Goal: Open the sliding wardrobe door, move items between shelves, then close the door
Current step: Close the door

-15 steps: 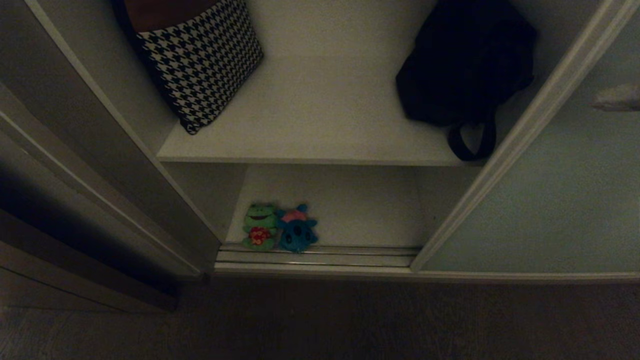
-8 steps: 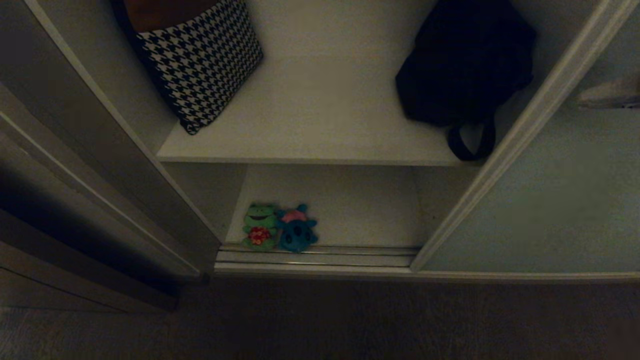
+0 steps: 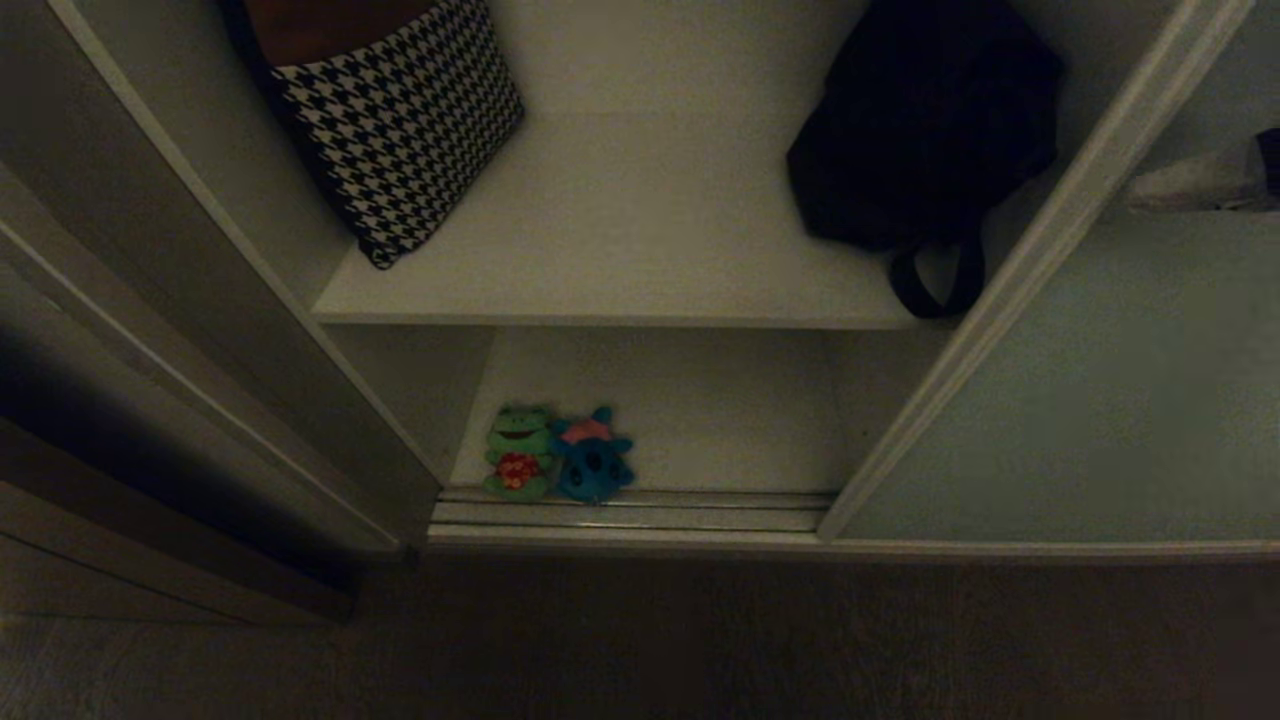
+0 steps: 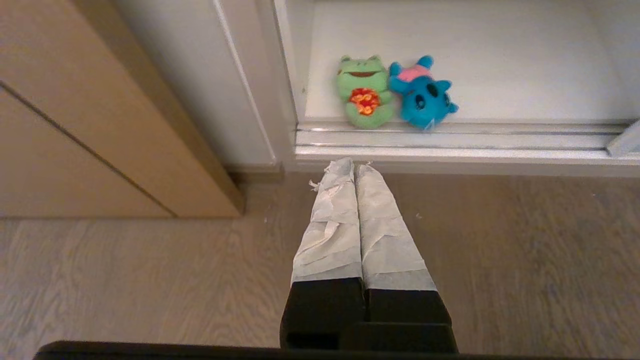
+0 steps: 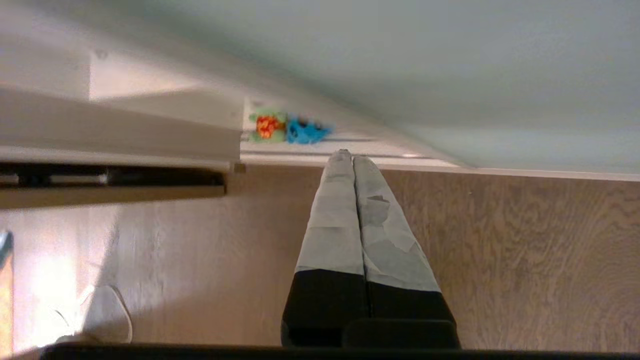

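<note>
- Right gripper (image 5: 348,156), fingers pressed together, has slid leftward along the sliding wardrobe door (image 3: 1100,400).
- Blue plush (image 5: 305,132) lies beyond its tips, unmoved.
- Left gripper (image 4: 354,167) pressed together, parked.

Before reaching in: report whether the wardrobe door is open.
Open: sliding wardrobe door stands aside, exposing both shelves and two plush toys.

Wardrobe opening stood clear between the left jamb and the sliding wardrobe door (image 3: 1100,400), which blocked the right side. Upper shelf (image 3: 640,250): houndstooth cushion (image 3: 400,120) at left, black bag (image 3: 920,130) at right, bare board between. Bottom shelf (image 3: 720,410): green frog plush (image 3: 518,450) and blue plush toy (image 3: 592,462), touching, at left front; rest open.
</note>
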Tool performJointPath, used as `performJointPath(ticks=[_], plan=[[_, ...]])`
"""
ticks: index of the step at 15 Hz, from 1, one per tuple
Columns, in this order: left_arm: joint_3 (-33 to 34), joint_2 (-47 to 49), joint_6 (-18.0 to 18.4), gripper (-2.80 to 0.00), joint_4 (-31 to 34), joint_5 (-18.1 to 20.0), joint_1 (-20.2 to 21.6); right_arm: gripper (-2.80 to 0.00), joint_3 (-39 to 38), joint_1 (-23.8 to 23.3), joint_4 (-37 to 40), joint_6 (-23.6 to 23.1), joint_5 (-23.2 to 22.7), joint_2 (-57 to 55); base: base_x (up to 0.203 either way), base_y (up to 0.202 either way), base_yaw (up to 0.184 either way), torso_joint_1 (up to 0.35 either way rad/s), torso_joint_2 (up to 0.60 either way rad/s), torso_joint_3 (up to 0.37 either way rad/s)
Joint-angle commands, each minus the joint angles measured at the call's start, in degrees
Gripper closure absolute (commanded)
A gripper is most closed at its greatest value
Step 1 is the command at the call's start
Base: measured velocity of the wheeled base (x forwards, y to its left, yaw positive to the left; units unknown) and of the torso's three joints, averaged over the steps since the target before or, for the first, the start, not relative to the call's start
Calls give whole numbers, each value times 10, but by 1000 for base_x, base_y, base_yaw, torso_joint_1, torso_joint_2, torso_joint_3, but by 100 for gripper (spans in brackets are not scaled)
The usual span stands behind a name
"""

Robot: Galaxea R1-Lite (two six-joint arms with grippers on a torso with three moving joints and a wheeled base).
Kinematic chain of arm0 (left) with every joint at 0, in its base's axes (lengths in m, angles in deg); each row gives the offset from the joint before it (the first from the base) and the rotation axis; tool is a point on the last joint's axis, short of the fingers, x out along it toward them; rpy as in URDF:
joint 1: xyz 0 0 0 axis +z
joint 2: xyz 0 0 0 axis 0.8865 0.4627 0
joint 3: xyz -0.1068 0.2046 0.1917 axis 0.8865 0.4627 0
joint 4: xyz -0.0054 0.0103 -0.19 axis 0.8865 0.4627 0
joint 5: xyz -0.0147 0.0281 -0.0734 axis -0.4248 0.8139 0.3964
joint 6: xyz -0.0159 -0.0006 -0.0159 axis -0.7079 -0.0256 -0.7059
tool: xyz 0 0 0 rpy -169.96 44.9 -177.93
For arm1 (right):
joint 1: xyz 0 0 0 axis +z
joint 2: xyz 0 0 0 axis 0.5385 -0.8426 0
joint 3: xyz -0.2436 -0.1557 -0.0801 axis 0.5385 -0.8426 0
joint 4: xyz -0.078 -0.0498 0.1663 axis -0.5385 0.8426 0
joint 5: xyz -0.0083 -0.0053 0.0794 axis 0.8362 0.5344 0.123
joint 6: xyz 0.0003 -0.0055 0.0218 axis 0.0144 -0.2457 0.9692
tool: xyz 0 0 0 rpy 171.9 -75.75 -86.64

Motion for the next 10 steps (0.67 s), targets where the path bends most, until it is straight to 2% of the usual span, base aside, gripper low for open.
performJointPath(ticks=[1,3,6,10], plan=[[0,1,0,0,0,0,0,0,4,29,2,0,24,-9,0,0,0,0,0,0],[0,1,0,0,0,0,0,0,11,51,1,0,60,-24,0,0,0,0,0,0],[0,1,0,0,0,0,0,0,40,82,2,0,75,-45,0,0,0,0,0,0],[0,1,0,0,0,0,0,0,67,161,-20,-2,127,-79,0,0,0,0,0,0]])
